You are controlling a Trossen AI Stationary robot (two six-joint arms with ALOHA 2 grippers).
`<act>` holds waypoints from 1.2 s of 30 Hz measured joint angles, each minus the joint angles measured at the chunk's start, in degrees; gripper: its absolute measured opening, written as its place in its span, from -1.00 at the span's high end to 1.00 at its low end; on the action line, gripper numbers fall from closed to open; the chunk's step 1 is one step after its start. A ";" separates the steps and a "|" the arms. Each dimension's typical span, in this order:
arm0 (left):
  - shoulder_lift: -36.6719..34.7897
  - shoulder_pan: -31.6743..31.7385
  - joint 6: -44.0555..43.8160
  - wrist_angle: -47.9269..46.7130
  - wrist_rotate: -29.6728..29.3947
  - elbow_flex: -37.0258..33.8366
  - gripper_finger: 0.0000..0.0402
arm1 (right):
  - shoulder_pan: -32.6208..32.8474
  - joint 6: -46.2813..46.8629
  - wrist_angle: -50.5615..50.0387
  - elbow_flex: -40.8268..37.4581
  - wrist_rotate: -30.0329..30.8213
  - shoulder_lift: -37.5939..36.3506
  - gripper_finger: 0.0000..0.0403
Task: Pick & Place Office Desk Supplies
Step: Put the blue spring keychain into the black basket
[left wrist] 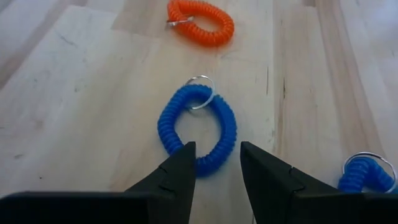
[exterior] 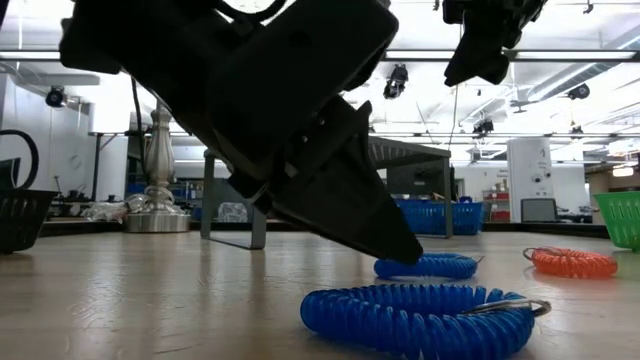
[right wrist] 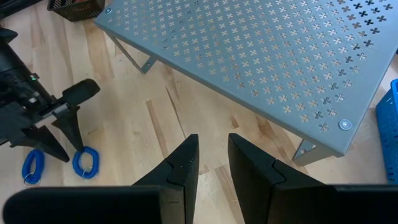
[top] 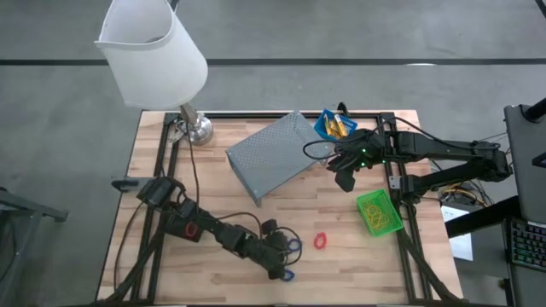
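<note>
Three coil loops lie flat on the wooden table: a blue one [left wrist: 198, 127], a second blue one [left wrist: 367, 174] nearer the front edge, and a red-orange one [left wrist: 200, 23] farther right. My left gripper [left wrist: 214, 152] is open low over the first blue loop [top: 293, 245], with a fingertip on either side of its near arc. My right gripper [top: 345, 175] hangs slightly open and empty, high above the table beside the grey shelf. The blue bin [top: 334, 125] and green bin [top: 379, 211] hold yellow pieces. A black bin [exterior: 20, 215] stands at the left. My left gripper comes slanting down from the table's left, and its open fingers [left wrist: 180, 168] straddle the blue loop's near arc [left wrist: 208, 163]. I cannot tell whether they touch it. The loop lies flat on the table.
A grey perforated metal shelf [top: 277, 153] stands on legs mid-table. The white-shaded lamp [top: 153, 51] has its metal base [top: 198, 130] at the back left. Bare wood lies between the loops and the green bin.
</note>
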 joint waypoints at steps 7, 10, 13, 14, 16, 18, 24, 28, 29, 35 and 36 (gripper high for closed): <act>0.00 0.14 -0.09 -0.20 0.97 -0.04 0.34 | 0.00 -0.01 0.00 0.00 -0.01 0.00 0.58; 0.00 0.14 0.19 -0.22 1.63 -0.04 0.34 | 0.02 0.00 -0.02 0.00 -0.02 0.00 0.58; 0.00 -0.11 0.94 -0.59 2.63 -0.07 0.34 | 0.02 -0.02 -0.02 0.00 0.00 0.00 0.58; 0.00 -0.18 1.17 -0.99 2.80 -0.07 0.34 | 0.00 0.00 -0.02 0.00 -0.01 0.00 0.58; -0.05 -0.21 1.17 -2.18 3.28 -0.04 0.34 | 0.01 -0.02 -0.02 -0.01 -0.01 0.00 0.58; -0.18 -0.19 0.95 -3.80 4.29 0.07 0.34 | 0.00 0.00 -0.02 -0.01 -0.01 0.00 0.58; -0.56 -0.19 -1.22 -7.51 5.05 0.17 0.34 | 0.02 0.00 -0.02 0.00 -0.01 0.00 0.58; -0.66 -0.19 -1.25 -8.25 5.02 0.15 0.34 | 0.00 0.00 -0.02 0.00 0.00 0.00 0.58; -0.66 -0.19 -1.25 -8.28 4.90 0.15 0.34 | 0.00 0.00 -0.02 -0.02 0.00 0.00 0.58; -0.59 -0.21 -1.25 -8.33 3.90 0.04 0.40 | 0.01 -0.01 -0.02 0.00 -0.01 0.00 0.58; -0.55 -0.21 -1.27 -8.39 3.78 0.04 0.42 | 0.01 -0.01 -0.02 -0.01 -0.01 0.00 0.58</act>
